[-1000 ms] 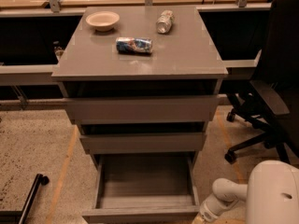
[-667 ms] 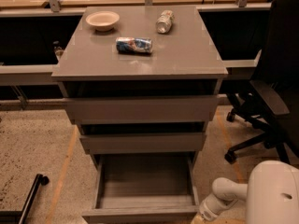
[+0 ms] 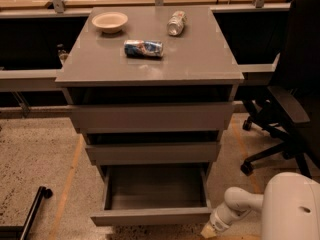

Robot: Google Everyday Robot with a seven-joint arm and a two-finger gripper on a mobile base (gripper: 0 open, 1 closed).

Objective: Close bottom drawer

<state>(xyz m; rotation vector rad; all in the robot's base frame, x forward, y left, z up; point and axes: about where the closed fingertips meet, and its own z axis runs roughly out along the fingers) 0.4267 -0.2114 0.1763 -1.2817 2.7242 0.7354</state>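
Observation:
A grey cabinet with three drawers stands in the middle of the camera view. The bottom drawer is pulled far out and its inside is bare. The middle drawer and top drawer stick out a little. My white arm comes in from the lower right. The gripper is at the frame's bottom edge, just right of the bottom drawer's front corner.
On the cabinet top lie a beige bowl, a blue can on its side and a silver can on its side. A black office chair stands at the right. A black pole lies on the speckled floor at lower left.

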